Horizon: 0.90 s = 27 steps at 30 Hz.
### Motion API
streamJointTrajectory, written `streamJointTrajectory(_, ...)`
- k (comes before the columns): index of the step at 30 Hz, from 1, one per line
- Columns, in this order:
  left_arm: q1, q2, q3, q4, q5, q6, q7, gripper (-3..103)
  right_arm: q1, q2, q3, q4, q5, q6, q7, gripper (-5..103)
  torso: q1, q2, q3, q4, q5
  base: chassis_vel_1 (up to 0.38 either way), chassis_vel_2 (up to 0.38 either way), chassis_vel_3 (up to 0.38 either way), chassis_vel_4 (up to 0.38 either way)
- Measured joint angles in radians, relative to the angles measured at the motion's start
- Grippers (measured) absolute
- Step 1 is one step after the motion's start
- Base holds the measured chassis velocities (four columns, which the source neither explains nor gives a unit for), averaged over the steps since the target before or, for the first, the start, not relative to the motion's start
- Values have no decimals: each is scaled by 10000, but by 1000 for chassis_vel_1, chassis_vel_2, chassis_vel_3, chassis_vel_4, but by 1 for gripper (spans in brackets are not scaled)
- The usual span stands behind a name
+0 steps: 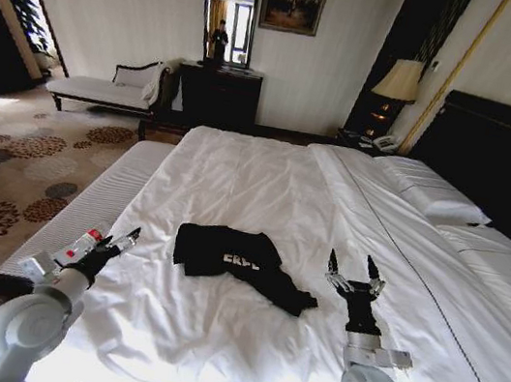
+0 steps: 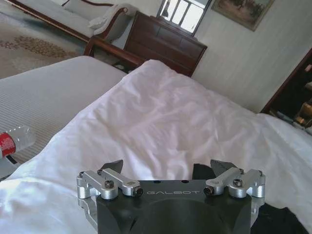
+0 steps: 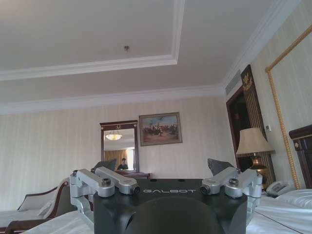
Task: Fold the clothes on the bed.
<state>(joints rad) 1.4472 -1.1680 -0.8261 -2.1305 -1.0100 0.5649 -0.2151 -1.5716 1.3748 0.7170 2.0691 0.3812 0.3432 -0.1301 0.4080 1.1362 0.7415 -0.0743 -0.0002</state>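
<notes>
While the black T-shirt is lying crumpled, white lettering up, on the white duvet near the foot of the bed, the robot's two arms are flanking it. The left gripper is hovering just beside the T-shirt's left side, at the duvet's edge, its fingers spread apart and grasping nothing. The right gripper is hanging just beyond the T-shirt's trailing right sleeve, its fingers also parted and empty, pointing across the bed and slightly upward toward the far wall with the mirror and painting.
</notes>
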Motion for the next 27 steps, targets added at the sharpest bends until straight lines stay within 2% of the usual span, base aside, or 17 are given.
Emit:
streamJointTrajectory(6,-1585,329,755,1656,-178,520,5,100,75,-60,12,-236,-54,0,-3,100,1,0,0,-2,1,0,0,0,0)
streamJointTrajectory(11,-2219,480,1090,2341,-394,761,146,100,322,-176,-115,-510,-65,-24,-3,100,0,1,0,-8,3,0,0,0,0)
streamJointTrajectory(12,-2272,517,1126,2483,-398,802,203,100,453,-230,-247,-624,-66,-59,0,100,0,1,0,-7,2,0,0,0,0)
streamJointTrajectory(13,-2364,573,1227,2762,-342,820,322,100,667,-314,-489,-824,-64,-134,17,100,0,1,0,5,4,0,0,0,0)
streamJointTrajectory(14,-2521,607,1401,3021,-260,809,401,100,778,-355,-639,-961,-65,-174,26,100,0,0,0,15,6,0,0,0,0)
streamJointTrajectory(15,-2521,607,1401,3021,-260,809,401,100,778,-355,-639,-961,-65,-174,26,100,0,0,0,15,6,0,0,0,0)
streamJointTrajectory(16,-2706,622,1624,3268,-178,752,503,100,812,-368,-702,-1037,-65,-186,34,100,0,1,0,14,6,0,0,0,0)
streamJointTrajectory(18,-3373,626,2366,3966,4,545,776,100,867,-375,-802,-1263,-94,-190,38,100,0,1,1,-5,-2,0,0,0,0)
streamJointTrajectory(24,-4145,714,3200,4448,-5,433,957,100,937,-374,-814,-1456,-147,-179,69,100,-1,0,0,-2,3,0,0,0,0)
streamJointTrajectory(27,-4669,989,3901,4804,20,344,1302,100,950,-379,-768,-1481,-154,-160,75,100,-1,0,0,-1,4,0,0,0,0)
